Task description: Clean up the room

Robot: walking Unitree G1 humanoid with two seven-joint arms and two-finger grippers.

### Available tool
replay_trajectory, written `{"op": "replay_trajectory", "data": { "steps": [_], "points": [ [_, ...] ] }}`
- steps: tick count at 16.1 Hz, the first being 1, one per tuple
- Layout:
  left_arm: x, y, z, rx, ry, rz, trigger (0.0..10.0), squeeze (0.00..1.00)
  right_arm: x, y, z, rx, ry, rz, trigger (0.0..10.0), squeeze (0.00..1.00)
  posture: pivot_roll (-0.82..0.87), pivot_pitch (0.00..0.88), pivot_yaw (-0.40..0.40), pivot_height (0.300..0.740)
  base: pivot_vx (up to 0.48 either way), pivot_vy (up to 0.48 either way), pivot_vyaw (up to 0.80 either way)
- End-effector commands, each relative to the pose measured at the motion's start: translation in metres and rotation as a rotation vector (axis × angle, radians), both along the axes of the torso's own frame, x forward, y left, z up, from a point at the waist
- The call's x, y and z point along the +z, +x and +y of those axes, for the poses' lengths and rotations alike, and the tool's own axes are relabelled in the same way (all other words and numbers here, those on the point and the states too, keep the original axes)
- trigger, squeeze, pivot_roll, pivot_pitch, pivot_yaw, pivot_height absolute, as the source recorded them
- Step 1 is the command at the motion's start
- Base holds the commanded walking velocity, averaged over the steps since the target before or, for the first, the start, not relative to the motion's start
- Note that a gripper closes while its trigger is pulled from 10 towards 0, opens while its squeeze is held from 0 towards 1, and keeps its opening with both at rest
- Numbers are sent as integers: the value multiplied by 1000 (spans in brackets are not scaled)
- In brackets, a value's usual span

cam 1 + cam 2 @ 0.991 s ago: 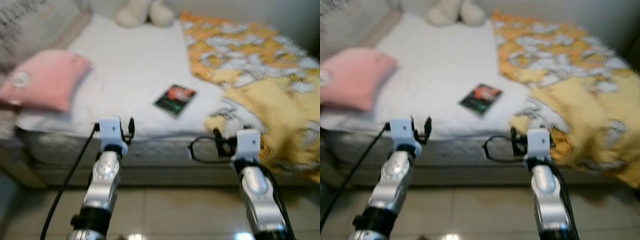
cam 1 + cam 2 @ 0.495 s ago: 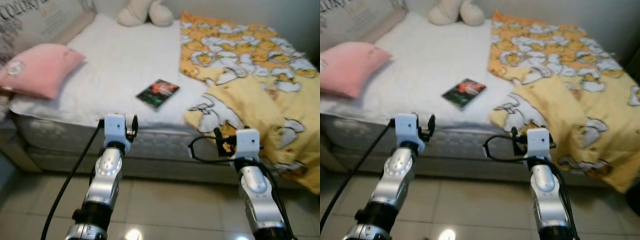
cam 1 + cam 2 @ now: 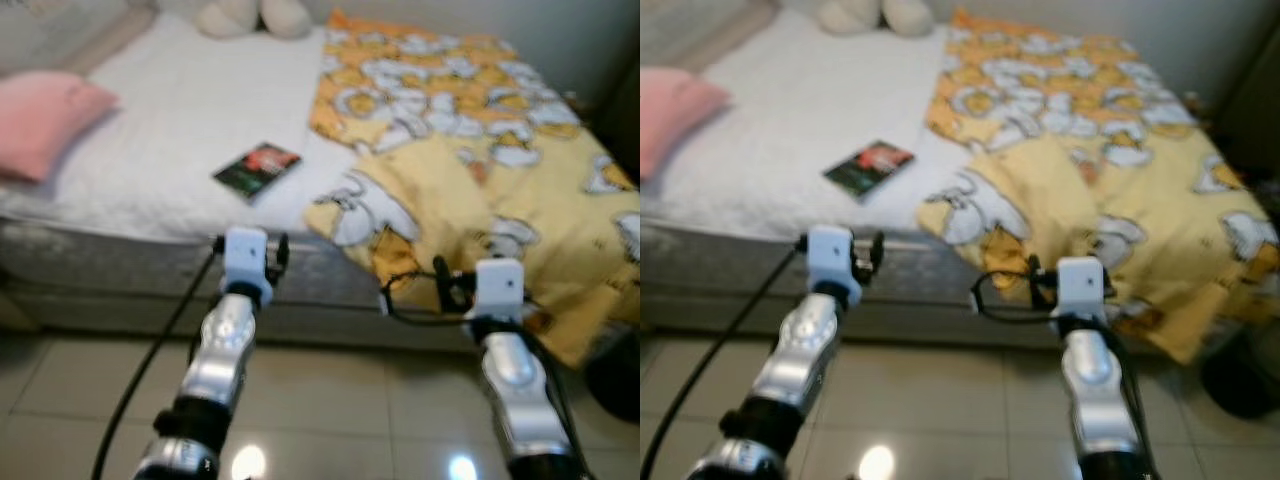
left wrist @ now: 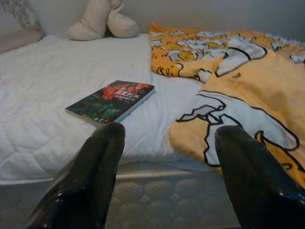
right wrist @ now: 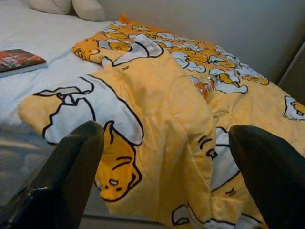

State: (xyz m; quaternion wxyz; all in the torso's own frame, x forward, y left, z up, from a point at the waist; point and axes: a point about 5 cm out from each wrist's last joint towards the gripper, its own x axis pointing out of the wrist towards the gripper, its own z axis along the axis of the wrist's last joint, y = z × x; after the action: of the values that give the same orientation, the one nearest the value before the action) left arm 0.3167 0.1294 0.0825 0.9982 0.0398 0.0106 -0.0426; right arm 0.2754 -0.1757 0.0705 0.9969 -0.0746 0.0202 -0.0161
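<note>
Frankly, hardly any of the tidying looks done from where I stand. A book (image 3: 256, 169) lies flat on the white bed (image 3: 150, 120), left of centre in the frame, just beside the crumpled yellow duck-print blanket (image 3: 470, 170), which is bunched over the right half and spills over the near edge toward the floor. A pink pillow (image 3: 45, 115) sits at the far left and a cream plush toy (image 3: 250, 15) along the top edge. Both arms are raised short of the mattress: the left gripper (image 4: 167, 162) has its jaws spread wide and holds nothing, facing the book, and the right gripper (image 5: 167, 167) is likewise agape and empty (aimed at the blanket). Book, blanket and pillow all seem left to sort.
</note>
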Motion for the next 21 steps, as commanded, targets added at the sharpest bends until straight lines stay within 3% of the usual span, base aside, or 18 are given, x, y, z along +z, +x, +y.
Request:
{"op": "replay_trajectory", "data": {
  "steps": [1, 6, 17, 21],
  "points": [
    [6, 5, 0, 12, -7, -18, 10000, 0, 4, 3, 8, 39, -9, -18, 10000, 0, -38, 0, 12, 740, 480, 0, 0],
    [4, 7, 8, 68, -66, -5, 10000, 0, 2, 4, 7, 42, -11, -9, 10000, 0, -39, 0, 11, 740, 480, 0, 0],
    [6, 14, 21, 103, -5, 4, 10000, 0, 4, 6, 12, 84, -17, -17, 10000, 0, -33, 0, 2, 740, 374, 276, 0],
    [9, 14, 18, 57, 2, -19, 10000, 0, 7, 6, 7, 30, 107, -41, 10000, 0, -30, 0, 11, 740, 298, 376, 0]
  ]
}}
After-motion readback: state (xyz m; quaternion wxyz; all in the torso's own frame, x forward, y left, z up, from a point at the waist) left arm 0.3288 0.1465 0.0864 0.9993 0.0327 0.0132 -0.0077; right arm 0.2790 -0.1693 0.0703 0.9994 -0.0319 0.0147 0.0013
